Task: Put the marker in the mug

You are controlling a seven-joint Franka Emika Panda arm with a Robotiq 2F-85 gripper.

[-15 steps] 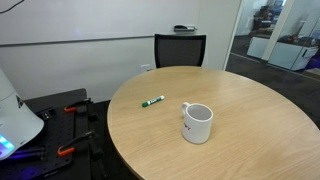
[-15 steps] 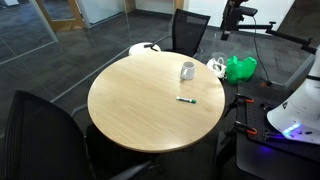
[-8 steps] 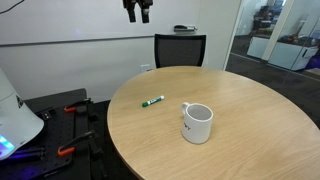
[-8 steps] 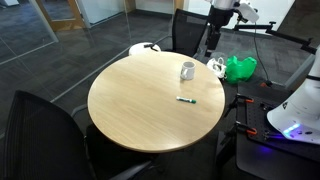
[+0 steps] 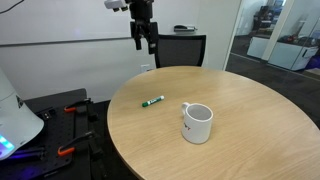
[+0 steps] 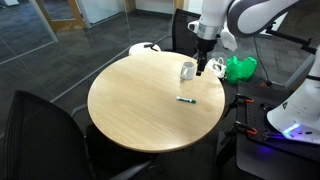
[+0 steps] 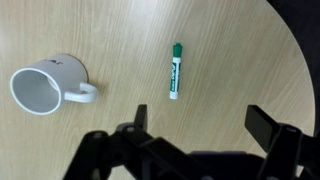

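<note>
The gripper hangs above the round wooden table, its jaws spread wide and holding nothing. The green marker lies flat on the tabletop, apart from the upright white mug, on its handle side.

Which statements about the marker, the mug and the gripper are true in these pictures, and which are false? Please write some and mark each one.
1. The marker lies flat on the table, outside the mug. True.
2. The mug lies on its side. False: it stands upright with its opening facing up.
3. The gripper is holding the marker. False: it is open and empty, up in the air above the table.
4. The marker and the mug do not touch; bare table shows between them. True.
</note>
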